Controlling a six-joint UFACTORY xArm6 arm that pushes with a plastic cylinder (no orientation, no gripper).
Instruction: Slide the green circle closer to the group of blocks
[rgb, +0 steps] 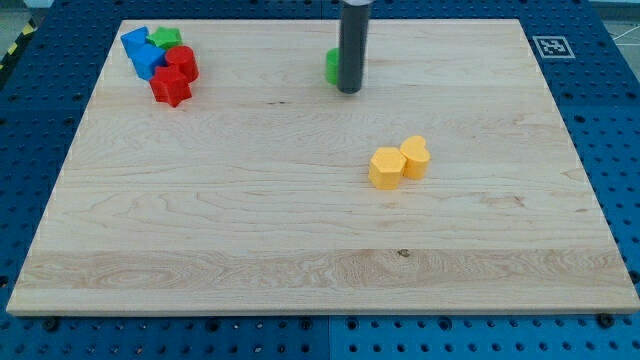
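Observation:
The green circle lies near the view's top centre of the wooden board, mostly hidden behind my rod. My tip rests on the board just right of and touching the green circle. The group of blocks sits at the view's top left: two blue blocks, a green block, a red block and a red star-like block, all packed together. The green circle is well to the right of that group.
A yellow hexagon and a yellow heart-like block sit together right of centre. The board lies on a blue perforated table. A marker tag is at the top right.

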